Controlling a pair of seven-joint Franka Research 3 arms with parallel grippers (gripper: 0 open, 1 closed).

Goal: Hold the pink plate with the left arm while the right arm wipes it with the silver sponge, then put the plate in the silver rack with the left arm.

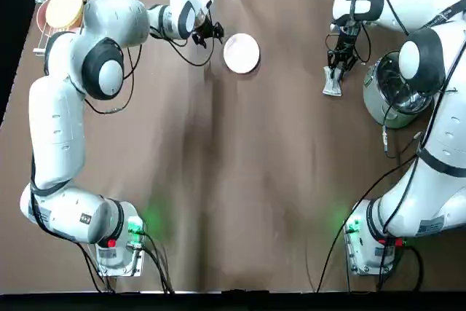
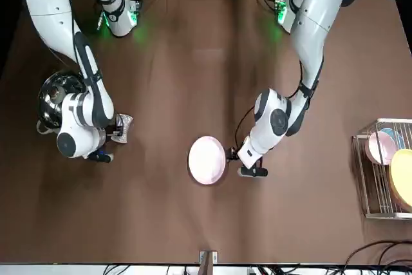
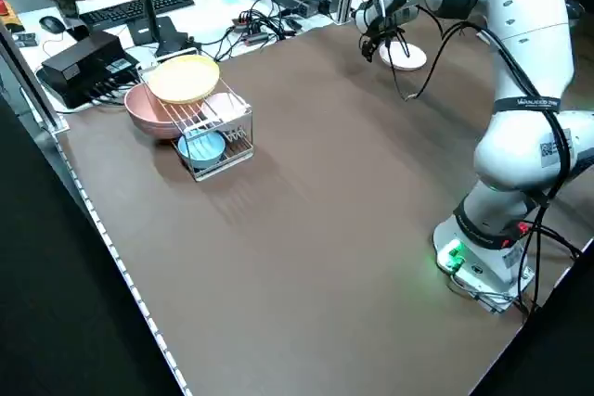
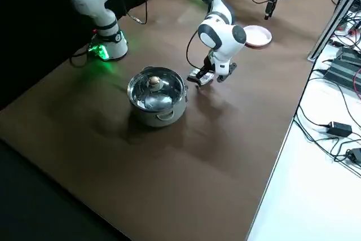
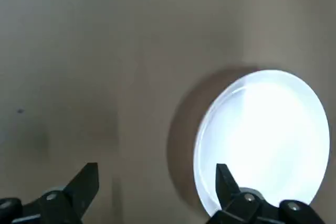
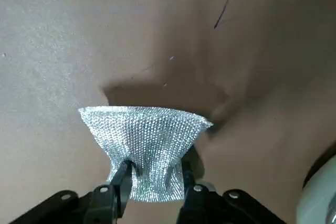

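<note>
Silver crinkled metallic sponge (image 6: 149,145) pinched in right gripper (image 6: 156,174), far right. Left gripper (image 5: 157,184) spread beside pale pink round plate (image 1: 242,53), far centre, ungripped. Left: grip plate, wipe, rack in silver wire rack (image 2: 380,165), far left.

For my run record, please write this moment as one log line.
left gripper: open beside pink plate | right gripper: gripping silver sponge

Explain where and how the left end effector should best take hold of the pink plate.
Probably by the rim nearest the left arm, coming down from above: the pink plate lies face up, round and shallow, with no handle. The left end effector is open, one finger over the plate and the other beyond its edge, which suits pinching the rim.
</note>
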